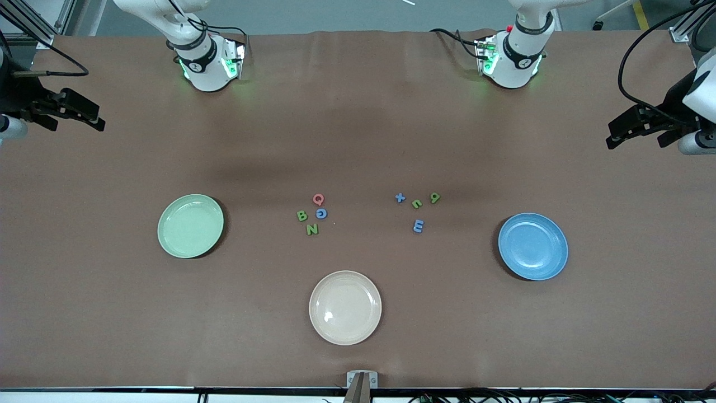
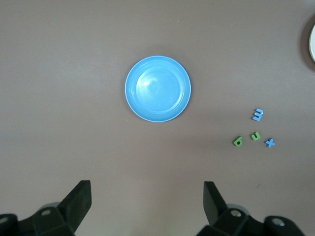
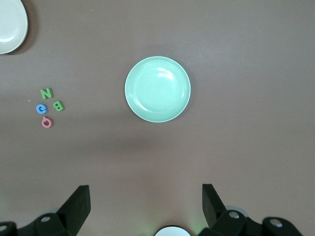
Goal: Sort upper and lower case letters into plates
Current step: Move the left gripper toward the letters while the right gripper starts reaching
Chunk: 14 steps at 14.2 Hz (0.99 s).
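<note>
Overhead, brown table (image 1: 358,140) carries three plates, scattered letters.

Plain brown tablecloth (image 1: 358,140). Pale mint green plate (image 1: 190,225), mid blue plate (image 1: 532,245), cream-beige plate (image 1: 345,307), all unpatterned. Pink Q (image 1: 318,198), blue G (image 1: 321,213), green B (image 1: 302,215), green N (image 1: 312,229). Blue x (image 1: 400,197), green u (image 1: 417,204), green letter (image 1: 434,197), blue E (image 1: 418,226).

A brown matte cloth (image 1: 358,123) is covering the whole table under both claws, a grey floor (image 1: 335,14) is showing past its top edge, and soft light is giving faint shadows on the cloth.
</note>
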Available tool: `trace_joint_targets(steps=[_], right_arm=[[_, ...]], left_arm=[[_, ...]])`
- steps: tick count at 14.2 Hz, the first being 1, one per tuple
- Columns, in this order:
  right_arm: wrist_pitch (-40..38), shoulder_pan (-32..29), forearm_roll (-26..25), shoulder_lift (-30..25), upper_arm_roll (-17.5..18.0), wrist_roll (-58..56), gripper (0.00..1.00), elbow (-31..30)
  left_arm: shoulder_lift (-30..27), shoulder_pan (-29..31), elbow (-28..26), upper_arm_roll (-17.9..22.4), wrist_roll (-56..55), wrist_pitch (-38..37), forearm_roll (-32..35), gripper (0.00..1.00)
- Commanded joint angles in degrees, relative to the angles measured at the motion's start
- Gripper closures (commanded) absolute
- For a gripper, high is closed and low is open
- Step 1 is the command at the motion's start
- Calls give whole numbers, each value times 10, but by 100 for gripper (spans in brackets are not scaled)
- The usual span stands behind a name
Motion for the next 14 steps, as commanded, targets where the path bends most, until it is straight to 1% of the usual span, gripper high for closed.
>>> trace_joint_targets(steps=[1, 3, 6, 9, 10, 11, 12, 13, 14], right_arm=[[7, -29, 1, -18, 11, -3, 0, -22], [8, -38, 1, -18, 24, -3, 0, -22], [8, -38, 1, -17, 25, -3, 0, -19], [12, -32, -9, -16, 25, -3, 0, -10], [16, -24, -27, -15, 25, -3, 0, -10], [18, -16, -37, -15, 25, -3, 0, -9], [19, -17, -37, -15, 24, -3, 0, -9], [20, -17, -36, -15, 24, -3, 0, -9], [20, -17, -34, -14, 24, -1, 0, -5]], left_arm=[[1, 4, 10, -3, 8, -14, 10, 0], [2, 4, 11, -2, 10, -14, 11, 0], [8, 0, 10, -5, 11, -14, 25, 0], [47, -31, -10, -6, 2, -7, 22, 0], [55, -42, -27, -6, -2, 19, 20, 0], [57, -58, -61, -6, -18, 68, 17, 0], [59, -80, -97, -6, -50, 118, 17, 0], [68, -103, -120, -6, -88, 154, 17, 0], [90, -121, -126, -6, -122, 171, 17, 0]])
